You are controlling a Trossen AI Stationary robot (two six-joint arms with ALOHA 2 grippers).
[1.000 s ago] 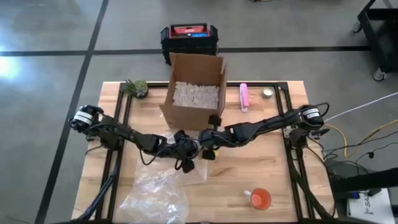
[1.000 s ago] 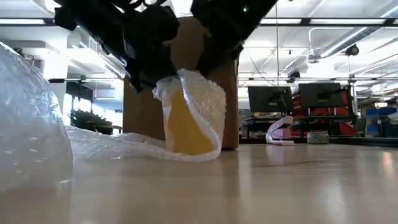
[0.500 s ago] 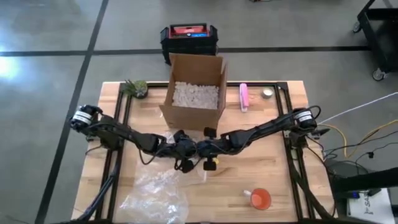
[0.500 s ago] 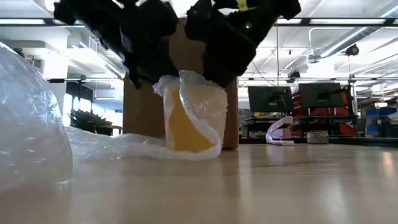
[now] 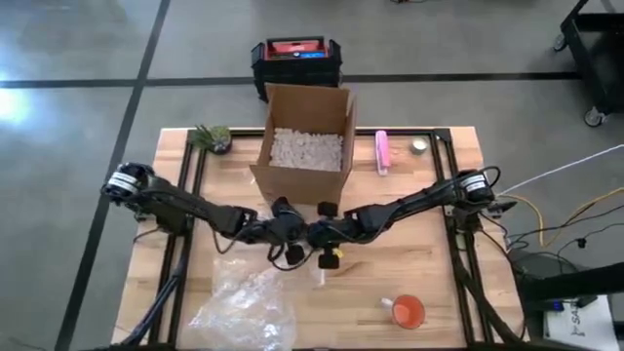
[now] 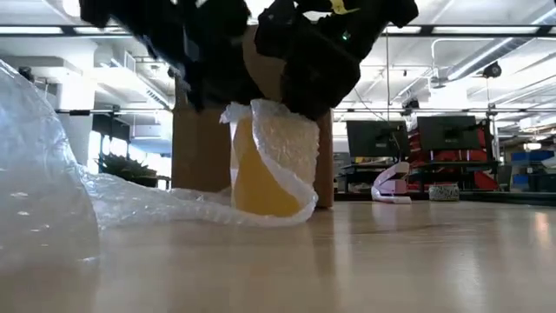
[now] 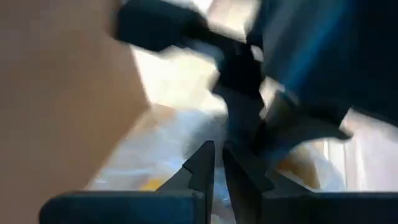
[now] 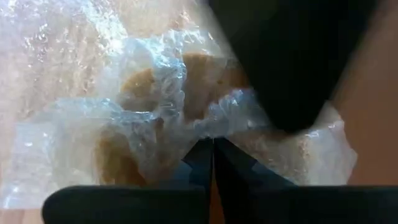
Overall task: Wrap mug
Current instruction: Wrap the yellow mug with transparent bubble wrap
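The right claw is pinching bubble wrap [image 6: 278, 148] over the yellow mug [image 6: 256, 178]; the left claw [image 5: 285, 241] is closed and empty above the wrap. Uneven tugging could tip the mug or let the loose wrap spring open.

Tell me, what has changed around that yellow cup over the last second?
The right gripper barely moved, staying over the yellow mug beside the left gripper. The bubble wrap now stands closer around the mug. The mug, box and orange cup stayed put.
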